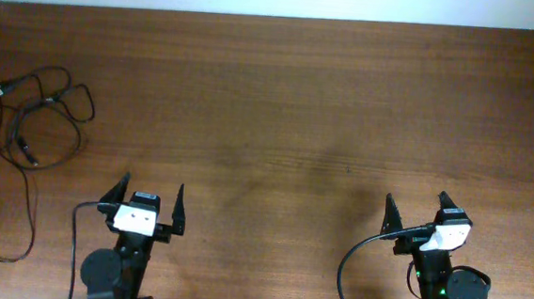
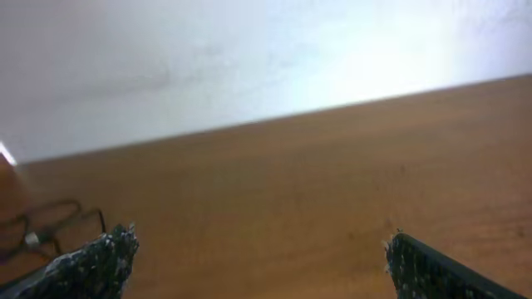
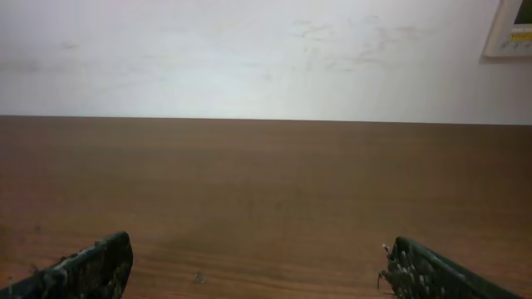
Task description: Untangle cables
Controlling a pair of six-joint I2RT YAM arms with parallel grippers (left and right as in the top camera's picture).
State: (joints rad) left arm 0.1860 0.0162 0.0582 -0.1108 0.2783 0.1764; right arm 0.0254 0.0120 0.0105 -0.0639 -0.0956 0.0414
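Loosely, thin black cables [image 1: 24,142] loop across the grainy wooden table [image 1: 299,95]; left gripper [image 1: 153,183] and right gripper [image 1: 415,196] both gape wide.

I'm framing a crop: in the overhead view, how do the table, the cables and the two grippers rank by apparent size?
1. the table, filling most of the frame
2. the cables, loose loops at the left edge
3. left gripper and right gripper: they look alike, so they are not ranked

We read this as a robotics lab or test station: a left arm [image 1: 129,251] and a right arm [image 1: 436,267], white and black with trailing leads, stand fixed at the near edge of a brown wood-grain worktop [image 1: 299,95] against a plain white wall [image 3: 249,58]
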